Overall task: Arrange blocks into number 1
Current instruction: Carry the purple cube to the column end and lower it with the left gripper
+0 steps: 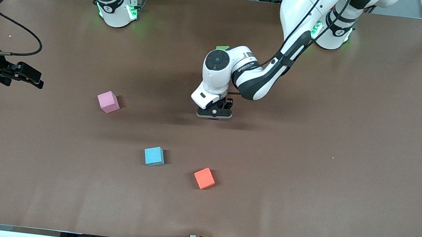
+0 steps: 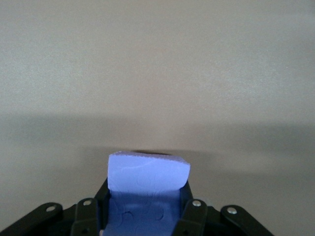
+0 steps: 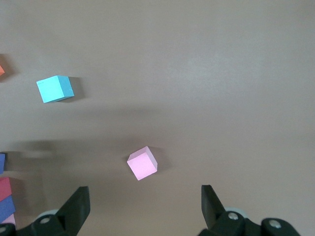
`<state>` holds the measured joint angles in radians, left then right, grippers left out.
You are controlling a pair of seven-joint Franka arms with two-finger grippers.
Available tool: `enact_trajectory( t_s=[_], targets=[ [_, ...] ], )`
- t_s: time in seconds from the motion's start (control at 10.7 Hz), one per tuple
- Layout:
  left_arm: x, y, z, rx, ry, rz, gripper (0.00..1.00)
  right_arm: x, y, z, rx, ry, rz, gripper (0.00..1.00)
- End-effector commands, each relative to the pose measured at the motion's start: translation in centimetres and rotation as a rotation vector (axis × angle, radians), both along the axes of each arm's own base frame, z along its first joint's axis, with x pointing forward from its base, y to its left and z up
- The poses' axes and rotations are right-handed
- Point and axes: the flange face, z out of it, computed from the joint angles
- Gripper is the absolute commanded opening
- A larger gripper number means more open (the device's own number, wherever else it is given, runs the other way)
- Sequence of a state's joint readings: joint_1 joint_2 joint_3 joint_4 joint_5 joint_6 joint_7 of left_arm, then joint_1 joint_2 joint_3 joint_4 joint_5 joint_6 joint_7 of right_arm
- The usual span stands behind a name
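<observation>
Purple block (image 2: pixel 147 179): clamped between the fingers of the left pincer, one face showing past the fingertips in the left wrist view; hidden under the pincer in the front view.
Left pincer (image 1: pixel 214 113): low over the middle of the bench, closed on the purple block, pointing straight down.
Pink block (image 1: pixel 108 101): on the bench toward the right arm's end, turned at an angle, well apart from the left pincer; also seen below the right pincer in the right wrist view (image 3: pixel 142 163).
Light blue block (image 1: pixel 154 156): nearer to the front camera than the pink block, lying alone.
Orange block (image 1: pixel 204 178): near the light blue block, slightly nearer to the camera, not touching it.
Green block (image 1: pixel 222 48): only a sliver shows above the left arm's wrist.
Right pincer (image 3: pixel 145 204): fingers spread wide, holding nothing, waiting at the right arm's end of the bench.
Bench (image 1: pixel 350 150): brown, matte.
</observation>
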<state>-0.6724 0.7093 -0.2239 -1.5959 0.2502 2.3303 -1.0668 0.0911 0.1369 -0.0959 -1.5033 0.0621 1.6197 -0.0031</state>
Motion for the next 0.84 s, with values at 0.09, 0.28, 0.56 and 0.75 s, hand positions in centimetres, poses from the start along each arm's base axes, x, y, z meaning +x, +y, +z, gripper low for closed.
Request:
enact_trajectory(
  t_s=[0.09, 0.28, 0.56, 0.75],
  targets=[
    [-0.8, 0.2, 0.7, 0.005, -0.021, -0.001, 0.0, -0.6, -0.4, 0.3, 0.015, -0.004, 0.007, 1.0],
    [-1.0, 0.5, 0.1, 0.013, -0.013, 0.0, 0.0, -0.5, -0.3, 0.3, 0.015, -0.003, 0.008, 1.0],
    [-1.9, 1.0, -0.1, 0.026, 0.001, -0.005, 0.0, -0.5, -0.3, 0.3, 0.015, -0.003, 0.008, 1.0],
    [-2.4, 1.1, -0.3, 0.03, 0.009, -0.009, 0.0, -0.5, -0.3, 0.3, 0.015, -0.003, 0.008, 1.0]
  ],
)
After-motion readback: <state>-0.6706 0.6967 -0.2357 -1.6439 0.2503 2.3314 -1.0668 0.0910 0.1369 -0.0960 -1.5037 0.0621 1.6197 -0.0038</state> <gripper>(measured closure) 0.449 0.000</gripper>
